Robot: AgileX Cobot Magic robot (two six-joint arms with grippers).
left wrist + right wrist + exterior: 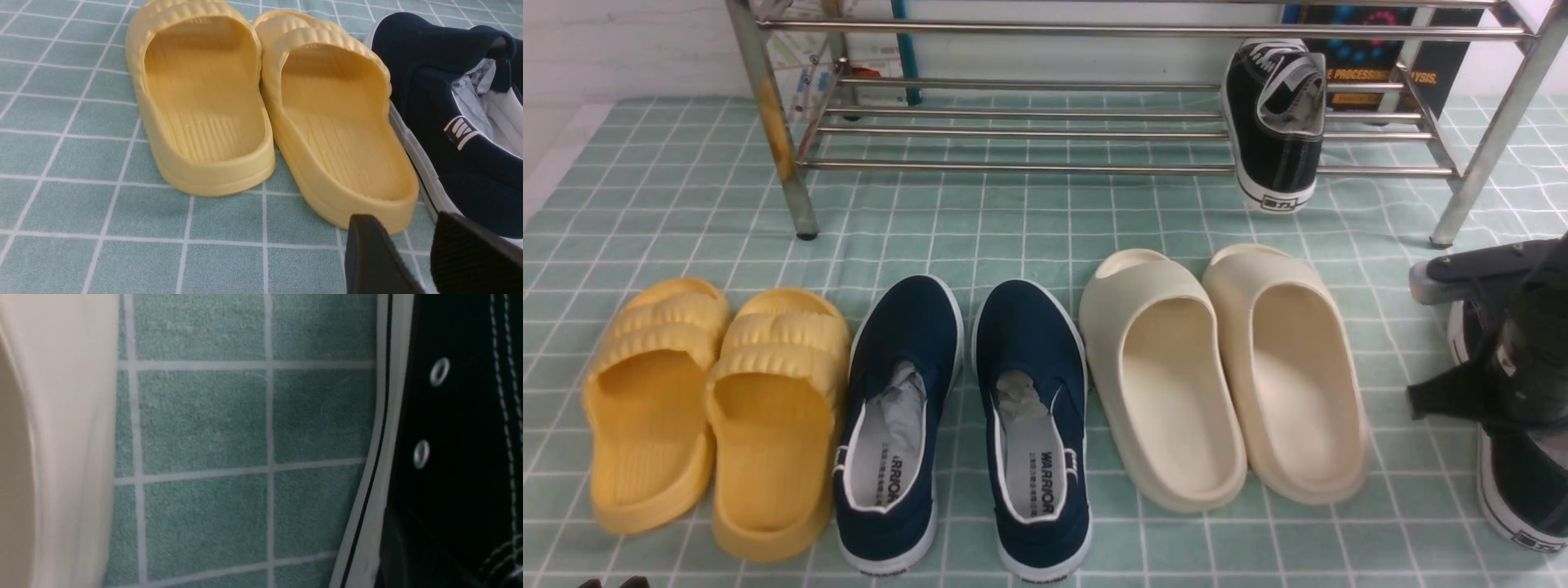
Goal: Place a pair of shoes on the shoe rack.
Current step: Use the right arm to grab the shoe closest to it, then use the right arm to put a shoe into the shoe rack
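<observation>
A sea-green cloth [1013, 220] with a white grid is covering the counter — it is running from the near edge back to a white wall [629, 41]. At the far left a pale bare strip [551, 155] is showing beside the cloth. Against the wall a dark poster [1372, 49] with blue graphics and yellow lettering is standing at the right — a teal pole [903, 49] and a colour-printed sheet [805, 69] are standing at the left. Soft, even light is falling, casting faint shadows.
</observation>
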